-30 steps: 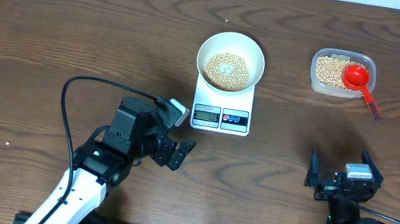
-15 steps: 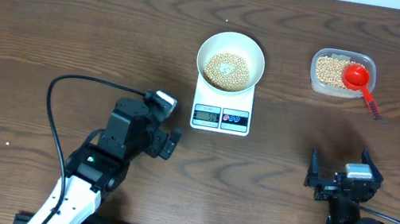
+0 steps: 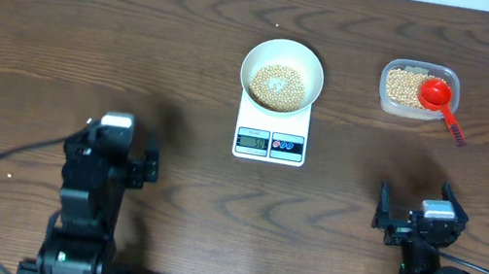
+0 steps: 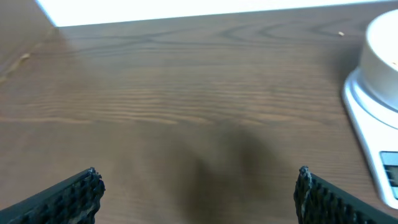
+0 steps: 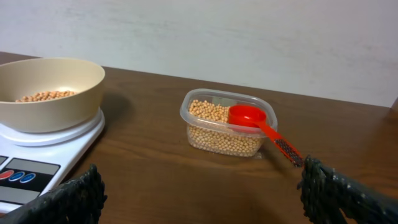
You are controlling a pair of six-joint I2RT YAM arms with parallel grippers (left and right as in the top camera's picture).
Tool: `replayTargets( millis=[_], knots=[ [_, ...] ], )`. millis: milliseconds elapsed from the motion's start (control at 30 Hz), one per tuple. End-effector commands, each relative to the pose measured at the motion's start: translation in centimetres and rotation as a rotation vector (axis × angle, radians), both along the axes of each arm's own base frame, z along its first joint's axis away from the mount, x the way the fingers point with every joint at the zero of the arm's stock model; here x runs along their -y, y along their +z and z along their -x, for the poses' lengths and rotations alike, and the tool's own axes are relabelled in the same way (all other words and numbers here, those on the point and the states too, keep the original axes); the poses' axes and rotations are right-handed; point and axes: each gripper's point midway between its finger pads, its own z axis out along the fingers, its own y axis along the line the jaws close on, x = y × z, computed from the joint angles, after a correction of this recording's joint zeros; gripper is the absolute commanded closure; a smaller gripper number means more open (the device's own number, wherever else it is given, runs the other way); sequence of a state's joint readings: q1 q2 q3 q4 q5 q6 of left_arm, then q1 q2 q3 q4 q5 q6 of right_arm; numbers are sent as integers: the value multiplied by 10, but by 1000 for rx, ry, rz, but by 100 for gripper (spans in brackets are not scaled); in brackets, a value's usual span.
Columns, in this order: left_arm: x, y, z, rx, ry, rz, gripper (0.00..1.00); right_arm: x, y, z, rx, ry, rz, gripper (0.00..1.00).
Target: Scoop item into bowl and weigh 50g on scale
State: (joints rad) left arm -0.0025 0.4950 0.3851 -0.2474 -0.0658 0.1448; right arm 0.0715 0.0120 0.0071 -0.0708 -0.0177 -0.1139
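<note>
The white bowl [image 3: 282, 74] holds beige beans [image 3: 277, 85] and stands on the white scale [image 3: 272, 133]; both also show in the right wrist view, the bowl [image 5: 46, 93] on the scale [image 5: 37, 155]. My left gripper [image 3: 113, 148] is open and empty at the front left, far from the scale. In its wrist view the left gripper [image 4: 199, 196] hangs over bare wood, the scale [image 4: 373, 124] at the right edge. My right gripper [image 3: 417, 212] is open and empty at the front right. In its wrist view the right gripper [image 5: 202, 196] faces the tub.
A clear plastic tub [image 3: 418, 90] of beans stands at the back right with a red scoop [image 3: 442, 101] resting in it, handle over the rim. It shows in the right wrist view too, the tub [image 5: 227, 124] and scoop [image 5: 255, 121]. A cable loops by the left arm.
My left arm has pulled back from beside the scale to the front left and turned its gripper straight. The right arm, bowl and scoop have not moved.
</note>
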Motion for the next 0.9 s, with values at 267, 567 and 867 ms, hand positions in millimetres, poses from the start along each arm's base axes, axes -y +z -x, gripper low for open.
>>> replayTargets(
  millis=[267, 567, 867],
  knots=[
    [-22, -21, 27, 162, 99, -2, 0, 0, -1, 0, 0, -2, 8, 1],
    [-21, -35, 29, 196, 96, -4, 0, 0, -1, 0, 0, -2, 8, 1],
    [-15, -21, 23, 263, 57, 5, 0, 0, -1, 0, 0, -2, 8, 1]
  ],
)
